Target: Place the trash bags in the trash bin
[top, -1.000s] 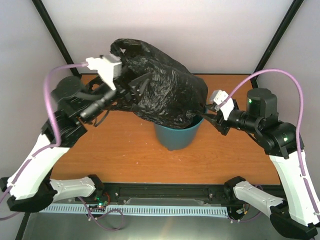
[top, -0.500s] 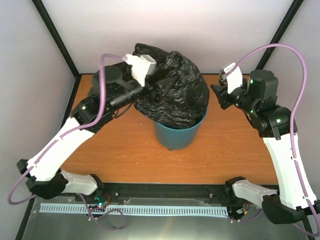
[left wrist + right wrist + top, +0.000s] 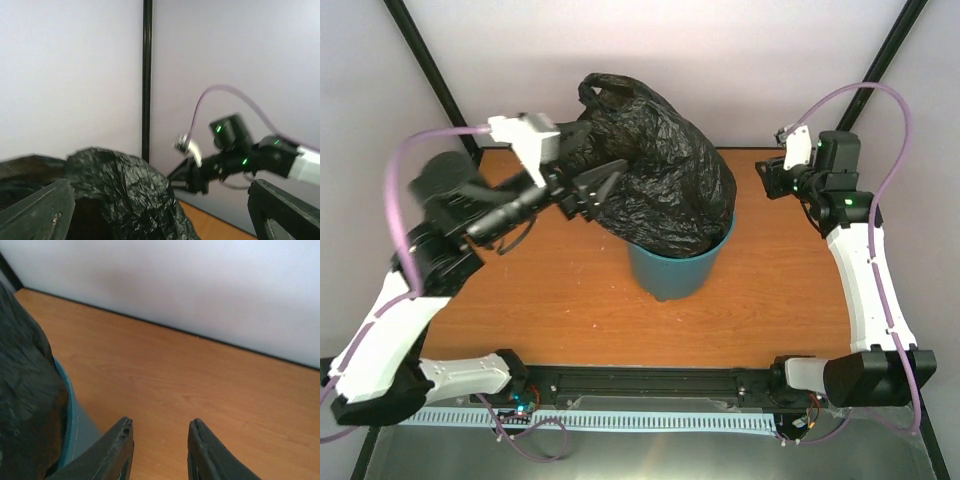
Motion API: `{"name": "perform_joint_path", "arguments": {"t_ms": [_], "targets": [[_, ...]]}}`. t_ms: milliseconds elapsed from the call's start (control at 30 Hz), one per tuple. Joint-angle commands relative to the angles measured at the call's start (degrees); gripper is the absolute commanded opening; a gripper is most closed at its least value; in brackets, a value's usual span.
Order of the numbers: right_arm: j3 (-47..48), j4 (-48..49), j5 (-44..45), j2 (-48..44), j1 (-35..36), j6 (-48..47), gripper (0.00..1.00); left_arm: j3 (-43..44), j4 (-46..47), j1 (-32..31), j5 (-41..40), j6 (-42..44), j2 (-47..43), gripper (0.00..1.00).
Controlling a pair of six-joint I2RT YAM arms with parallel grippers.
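trash bag (image 3: 665, 190): bottom is tucked into the trash bin (image 3: 670, 275), bulk is ballooned well above the rim
trash bin: stood upright mid-table (image 3: 570, 300), near rim seen, far rim hidden by film
left gripper (image 3: 600, 188): jaws spread wide, nothing clamped, set at the bag's left flank (contact can't be confirmed)
right gripper (image 3: 761, 179): fingers parted narrowly, nothing held, kept well right of the bin, pointed toward it

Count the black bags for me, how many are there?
1. The black bag bulges out of the green bin in the middle of the table. More could be hidden inside it or down in the bin.
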Motion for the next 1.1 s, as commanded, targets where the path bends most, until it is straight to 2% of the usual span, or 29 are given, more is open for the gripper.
{"name": "perform_joint_path", "arguments": {"t_ms": [0, 100, 233, 333, 500, 667, 900, 1067], "targets": [[-3.74, 4.59, -7.87, -1.05, -0.4, -0.24, 0.32, -1.54, 2.79, -0.24, -2.34, -0.01, -4.76, 0.96], [-5.91, 5.03, -10.49, -2.55, -0.33, -2.28, 0.32, -4.31, 2.59, -0.17, -8.51, 0.16, -7.72, 0.95], [-7.61, 2.89, -14.59, -4.42, 0.08, -6.2, 0.32, -11.3, 2.27, -0.2, -28.16, -0.01, -12.84, 0.95], [-9.37, 1.9, -15.24, -5.37, 0.87, -8.7, 0.32, -15.96, 1.93, -0.24, -35.99, -0.91, -16.52, 0.95], [-11.94, 0.74, -15.74, -5.95, 4.94, -12.11, 0.31, -18.98, -1.4, -0.18, -38.67, -5.01, -19.49, 0.95], [-13.82, -0.83, -15.32, -6.55, 10.09, -14.83, 0.31, -19.75, -3.17, -0.24, -37.85, -7.1, -19.31, 0.95], [-9.6, -7.35, -14.82, -9.87, 10.08, -15.12, 0.3, -19.56, -4.06, -0.24, -38.07, -9.45, -19.09, 0.96], [-4.97, -11.64, -8.43, -13.21, 10.0, -13.52, 0.38, -18.02, -4.89, -0.17, -40.1, -12.82, -17.49, 1.0]]}}
